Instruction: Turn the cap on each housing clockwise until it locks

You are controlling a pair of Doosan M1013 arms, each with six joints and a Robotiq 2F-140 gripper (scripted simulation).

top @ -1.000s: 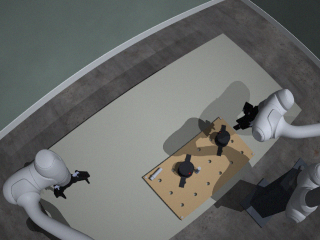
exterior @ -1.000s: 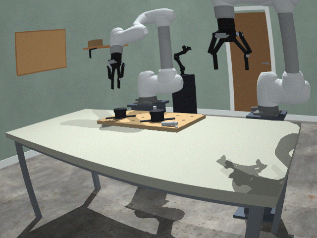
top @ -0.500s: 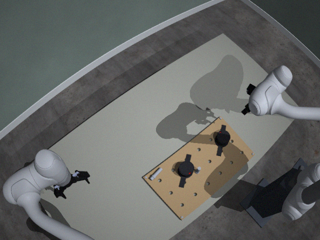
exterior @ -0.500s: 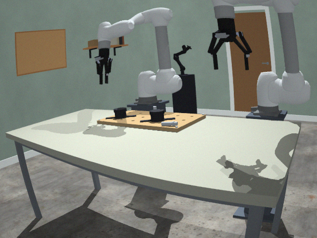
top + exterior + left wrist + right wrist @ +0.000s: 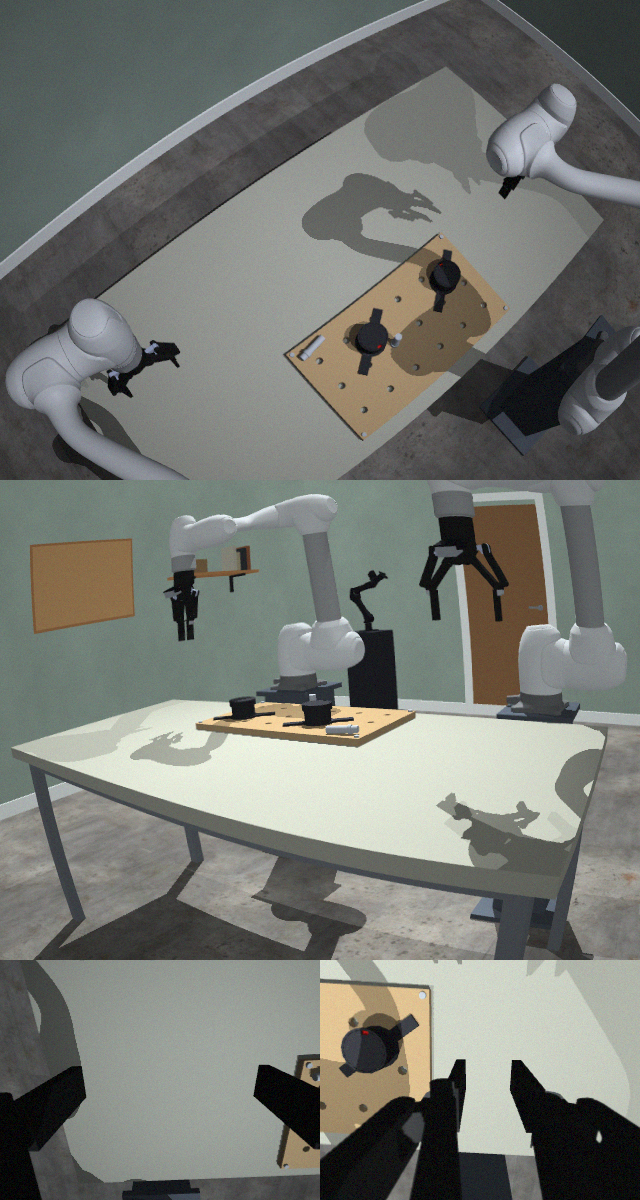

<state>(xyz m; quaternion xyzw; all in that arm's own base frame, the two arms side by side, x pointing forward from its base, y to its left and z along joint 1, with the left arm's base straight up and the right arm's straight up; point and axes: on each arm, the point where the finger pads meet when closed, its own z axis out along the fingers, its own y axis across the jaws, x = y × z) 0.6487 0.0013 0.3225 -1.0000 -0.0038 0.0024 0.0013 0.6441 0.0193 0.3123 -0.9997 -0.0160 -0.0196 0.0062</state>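
The left end effector [image 5: 153, 380] [image 5: 466, 619] [image 5: 170, 1081] is open above the table [image 5: 232, 284] [image 5: 310, 790] [image 5: 170, 1010] [image 5: 485, 1020], with a free lateral span between it and the board [image 5: 374, 408] [image 5: 382, 720] [image 5: 295, 1155] [image 5: 415, 1085]. The right end effector [image 5: 511, 187] [image 5: 186, 639] [image 5: 488, 1075] hangs higher than both housings, with air between its partly spread fingers. On the board, the central housing [image 5: 371, 338] [image 5: 316, 712] has an upright peg [image 5: 397, 339] [image 5: 312, 697] just beside it, restricting side access. A lying cylinder [image 5: 312, 347] [image 5: 342, 729] obstructs low passage near one corner. The outer housing [image 5: 444, 277] [image 5: 242, 707] [image 5: 367, 1050] stands apart; low bars project from opposite sides of each housing.

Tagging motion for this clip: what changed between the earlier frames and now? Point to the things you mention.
The right gripper [image 5: 504, 195] [image 5: 186, 639] [image 5: 488, 1075] moved away from the pegboard [image 5: 361, 403] [image 5: 382, 720] [image 5: 417, 1010], toward the table's far left end in the exterior view. Nothing was grasped or released. Both housings and the left gripper [image 5: 155, 379] [image 5: 466, 619] [image 5: 170, 1081] stayed put.
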